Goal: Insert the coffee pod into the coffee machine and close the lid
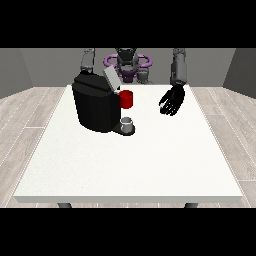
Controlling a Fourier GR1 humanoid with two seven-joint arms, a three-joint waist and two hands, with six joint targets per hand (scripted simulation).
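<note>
A black coffee machine (95, 106) stands on the far left part of a large white table (135, 170), its grey lid (111, 78) tilted up and open. A red thing at the machine (126, 99) sits at its front, above a small grey thing (128, 122) resting on the machine's drip base; whether that is the coffee pod cannot be told. The hand at the view's right (172, 100) hangs above the table, well apart from the machine, its fingers relaxed and spread, holding nothing. The other arm reaches down behind the machine, its hand hidden from sight.
</note>
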